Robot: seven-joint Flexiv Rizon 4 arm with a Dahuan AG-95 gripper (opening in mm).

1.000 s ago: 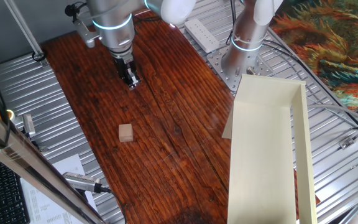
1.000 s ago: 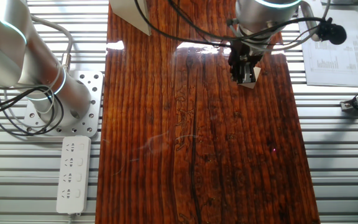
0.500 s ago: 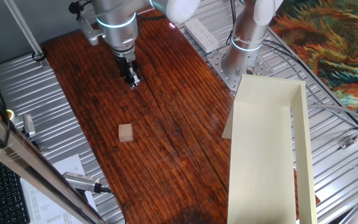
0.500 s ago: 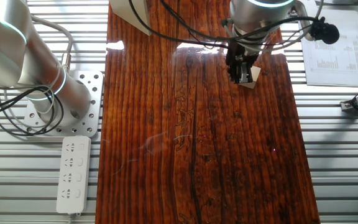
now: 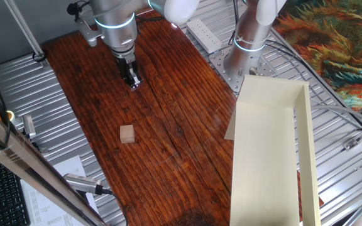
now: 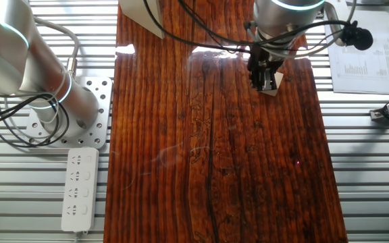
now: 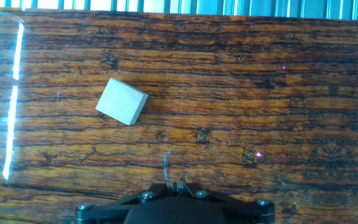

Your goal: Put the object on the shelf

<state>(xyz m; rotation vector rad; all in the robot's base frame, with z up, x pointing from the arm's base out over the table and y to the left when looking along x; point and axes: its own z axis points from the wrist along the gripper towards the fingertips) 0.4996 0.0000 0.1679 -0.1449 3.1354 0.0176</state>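
The robot arm comes in from the top of one fixed view, and its silver wrist with a glowing blue ring points straight down. The gripper [image 5: 131, 80] hangs over the upper left part of the table [image 5: 168, 119], with its dark fingers pointing down at the wood. The fingers look close together with nothing between them, but they are small in both fixed views, so I cannot tell for sure if they are pressed tight. The hand view only shows the black bottom of the gripper at the lower edge of the frame.

The small tan cube [image 5: 127, 133] sits on the table below the gripper in that fixed view, well apart from it. In the hand view the cube [image 7: 122, 101] lies in the upper left of the frame, turned a bit crooked. In the other fixed view the gripper [image 6: 266, 77] covers most of the cube [image 6: 277, 81], and only a pale corner peeks out at its right side.

The shelf [image 5: 266, 157] is a long cream box with thin walls, in the lower right of the frame, far from the cube.

The table is dark red-brown wood with long stripes. It rests on a ribbed silver metal surface [image 5: 36, 100]. A white power strip [image 6: 78, 187] lies at the lower left of the other fixed view. A sheet of printed paper [image 6: 356, 57] lies at the upper right there.
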